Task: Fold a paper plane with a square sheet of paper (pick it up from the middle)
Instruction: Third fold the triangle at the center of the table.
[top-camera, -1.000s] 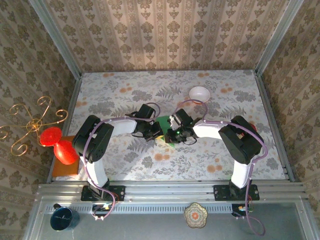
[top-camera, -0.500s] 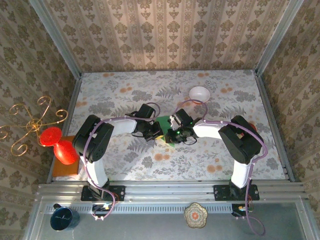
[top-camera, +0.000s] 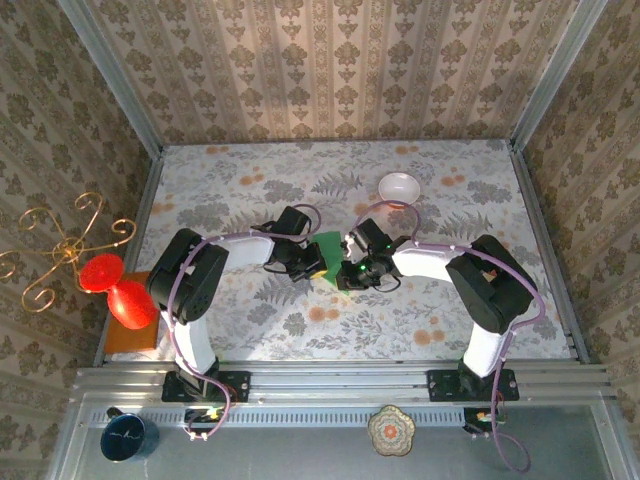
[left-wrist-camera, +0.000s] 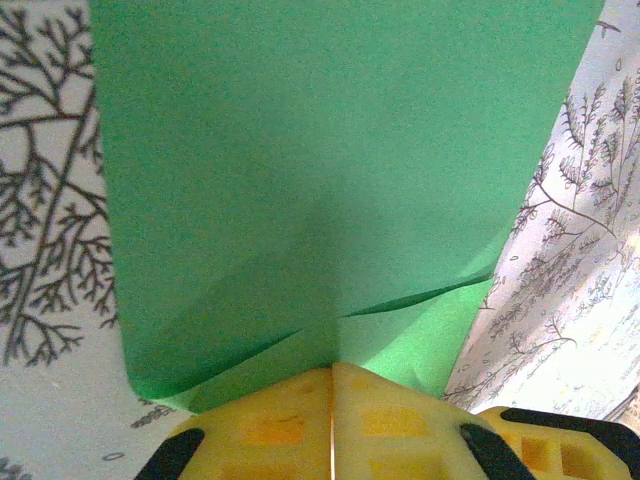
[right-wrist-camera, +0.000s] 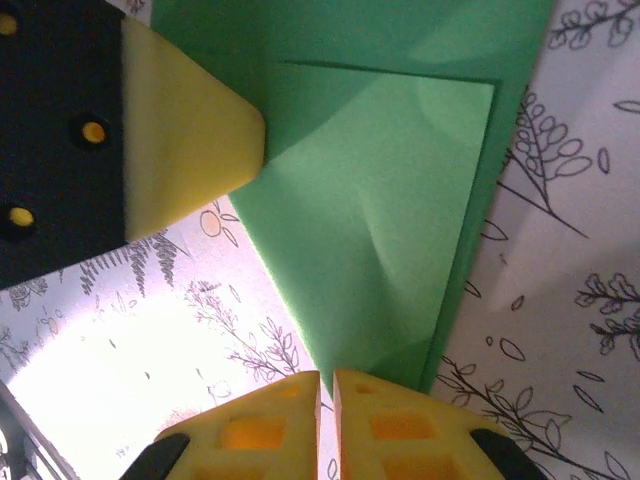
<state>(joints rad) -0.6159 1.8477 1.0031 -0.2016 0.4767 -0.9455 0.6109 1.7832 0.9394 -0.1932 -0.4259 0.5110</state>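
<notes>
Paper, namely the bright-green square sheet of paper (top-camera: 329, 246), sits near the middle of the floral surface (top-camera: 250, 190), between the two arms and well apart from the white bowl (top-camera: 398, 186) farther back. The left fingers (top-camera: 313, 262) are pressed tight together on one edge of it. In the left wrist view the yellow left fingers (left-wrist-camera: 280, 425) meet with only a hairline between them, and the square sheet of paper (left-wrist-camera: 320, 170) runs out from between them, with a second layer showing under a loose edge just above the tips. The right fingers (top-camera: 347, 272) are on the opposite side. In the right wrist view these right fingers (right-wrist-camera: 395, 425) are closed to a thin slit, not yet gripping the near edge of the square sheet of paper (right-wrist-camera: 400, 230), where a lighter folded flap lies over the darker layer. One tip of the left fingers (right-wrist-camera: 190, 140) touches the flap's far corner.
</notes>
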